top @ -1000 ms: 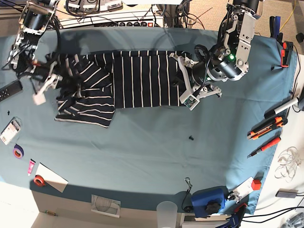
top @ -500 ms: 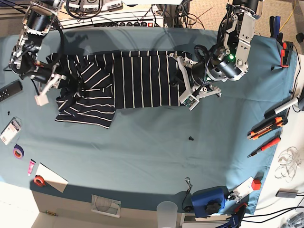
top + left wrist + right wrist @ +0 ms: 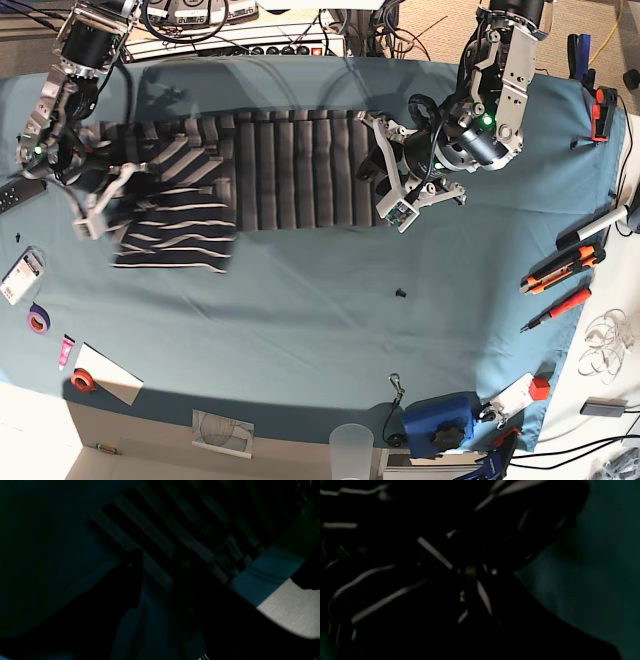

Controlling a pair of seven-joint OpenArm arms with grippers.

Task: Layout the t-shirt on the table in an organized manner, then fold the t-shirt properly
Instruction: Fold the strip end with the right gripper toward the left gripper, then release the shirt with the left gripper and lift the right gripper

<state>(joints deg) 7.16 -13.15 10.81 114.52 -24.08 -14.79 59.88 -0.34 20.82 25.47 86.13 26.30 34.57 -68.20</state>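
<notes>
Two arms: both are seen over the t-shirt [image 3: 255,175], one at each end of it, in the base view.
Near edge: a translucent cup [image 3: 351,443] and a blue device [image 3: 437,424] are seen at the front of the table [image 3: 300,330]; a red tape roll [image 3: 82,379] and a purple tape roll [image 3: 38,320] lie at the front left.
Mid table: bare teal cloth is seen, with a small black pin [image 3: 401,293] on it.
Right margin: an orange-handled cutter [image 3: 560,268] and a red screwdriver [image 3: 556,309] lie on the cloth, by its right edge.
T-shirt position: it is laid across the far half of the table, body stripes running front to back, with a bunched sleeve end on the view's left.
T-shirt change: the garment is blurred now where it was sharp half a second ago; the sleeve end has been pulled forward and leftward, and its lower hem now lies flatter.
Right gripper [image 3: 108,190]: it has moved forward and down along the sleeve end; its white fingers are narrowed, with striped fabric seen around them in its wrist view [image 3: 470,572], so a grip on the cloth is taken.
Left gripper [image 3: 392,180]: it is unchanged in place at the shirt's right edge, jaws part open, held well above the cloth; no fabric is seen pinched, though its wrist view is nearly black [image 3: 155,547].
Far edge: a power strip [image 3: 250,45] and cables lie behind the table.
</notes>
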